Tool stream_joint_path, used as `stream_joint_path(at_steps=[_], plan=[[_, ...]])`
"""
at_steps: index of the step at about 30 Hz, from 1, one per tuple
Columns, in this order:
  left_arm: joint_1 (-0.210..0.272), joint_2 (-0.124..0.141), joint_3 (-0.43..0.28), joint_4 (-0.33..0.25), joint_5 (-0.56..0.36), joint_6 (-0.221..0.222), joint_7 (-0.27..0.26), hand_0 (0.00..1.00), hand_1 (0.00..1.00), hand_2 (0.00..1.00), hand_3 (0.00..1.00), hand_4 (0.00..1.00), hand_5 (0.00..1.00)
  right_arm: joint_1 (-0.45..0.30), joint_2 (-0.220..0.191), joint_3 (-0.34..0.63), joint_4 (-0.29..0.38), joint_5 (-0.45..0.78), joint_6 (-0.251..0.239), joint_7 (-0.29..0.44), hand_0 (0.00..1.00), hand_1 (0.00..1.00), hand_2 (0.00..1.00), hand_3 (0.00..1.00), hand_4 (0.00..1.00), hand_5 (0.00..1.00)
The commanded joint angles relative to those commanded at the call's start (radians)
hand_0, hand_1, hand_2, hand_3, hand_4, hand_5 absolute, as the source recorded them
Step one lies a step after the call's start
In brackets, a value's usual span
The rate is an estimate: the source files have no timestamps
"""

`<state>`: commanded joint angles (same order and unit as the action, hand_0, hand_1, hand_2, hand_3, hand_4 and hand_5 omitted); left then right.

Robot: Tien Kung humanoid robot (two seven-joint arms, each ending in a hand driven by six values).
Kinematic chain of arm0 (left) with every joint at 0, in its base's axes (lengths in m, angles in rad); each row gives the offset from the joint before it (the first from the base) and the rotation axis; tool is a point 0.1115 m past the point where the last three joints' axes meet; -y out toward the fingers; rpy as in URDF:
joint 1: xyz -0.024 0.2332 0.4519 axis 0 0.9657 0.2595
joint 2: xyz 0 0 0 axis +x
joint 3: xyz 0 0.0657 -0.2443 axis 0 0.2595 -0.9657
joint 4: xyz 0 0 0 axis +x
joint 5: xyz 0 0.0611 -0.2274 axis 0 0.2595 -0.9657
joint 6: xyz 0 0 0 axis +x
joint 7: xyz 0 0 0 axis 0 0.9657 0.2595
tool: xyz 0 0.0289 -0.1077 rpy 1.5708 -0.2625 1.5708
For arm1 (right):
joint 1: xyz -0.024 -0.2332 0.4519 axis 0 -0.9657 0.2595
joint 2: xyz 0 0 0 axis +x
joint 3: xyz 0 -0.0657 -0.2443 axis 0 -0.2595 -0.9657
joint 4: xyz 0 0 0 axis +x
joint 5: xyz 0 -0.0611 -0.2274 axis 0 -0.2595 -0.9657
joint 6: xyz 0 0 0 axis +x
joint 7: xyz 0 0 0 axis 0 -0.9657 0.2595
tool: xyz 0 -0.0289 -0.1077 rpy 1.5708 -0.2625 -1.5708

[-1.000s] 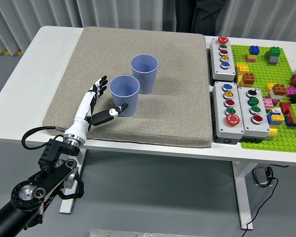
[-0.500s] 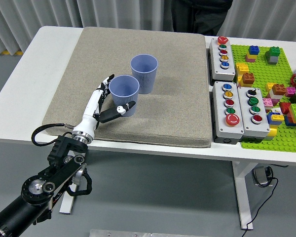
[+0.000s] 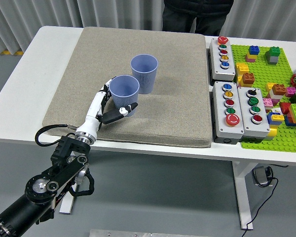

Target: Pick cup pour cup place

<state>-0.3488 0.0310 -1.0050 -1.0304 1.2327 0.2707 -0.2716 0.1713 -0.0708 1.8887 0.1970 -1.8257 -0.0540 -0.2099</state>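
Observation:
Two blue ribbed paper cups stand upright on the grey mat (image 3: 167,111). The nearer cup (image 3: 125,93) is just in front and left of the farther cup (image 3: 144,72). My left hand (image 3: 115,101) reaches in from the lower left and brackets the nearer cup. Its thumb (image 3: 122,110) lies against the cup's front base, and its fingers (image 3: 105,94) are spread along the cup's left side. The cup stands on the mat, not lifted. I can see nothing inside either cup. The right arm does not show.
Three grey button boxes (image 3: 223,52) (image 3: 229,111) (image 3: 254,112) sit right of the mat. A green baseplate (image 3: 278,133) with several coloured bricks lies at the far right. A person in dark clothes (image 3: 197,12) stands at the far edge.
My left hand has slid forward and right, from beside the nearer cup to around it, thumb now under its front. Neither cup has moved.

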Motion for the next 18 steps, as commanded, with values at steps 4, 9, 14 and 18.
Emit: stream_joint_path(at_steps=[4,9,14,18], plan=[[-0.008,-0.005,0.003,0.015,-0.002,0.001,0.001,0.933,0.928,0.998,0.998,0.973,0.300,-0.001,0.000,0.001,0.000,-0.002,0.000,0.000,0.700,0.704,0.653,0.627,0.014,0.316],[-0.024,-0.008,0.008,0.027,0.006,-0.002,0.003,0.928,0.919,0.998,0.998,0.975,0.310,0.002,-0.001,-0.001,0.001,0.000,0.000,-0.002,0.700,0.704,0.654,0.627,0.014,0.316],[-0.036,-0.007,0.015,0.042,0.006,-0.003,0.005,0.920,0.910,0.998,0.998,0.975,0.310,0.003,-0.002,-0.006,0.002,0.005,0.000,-0.005,0.700,0.704,0.654,0.627,0.016,0.317],[-0.041,-0.008,0.023,0.055,0.013,-0.003,0.007,0.920,0.910,0.998,0.998,0.975,0.310,0.001,-0.002,-0.006,0.002,0.006,0.000,-0.005,0.700,0.704,0.654,0.627,0.016,0.317]])
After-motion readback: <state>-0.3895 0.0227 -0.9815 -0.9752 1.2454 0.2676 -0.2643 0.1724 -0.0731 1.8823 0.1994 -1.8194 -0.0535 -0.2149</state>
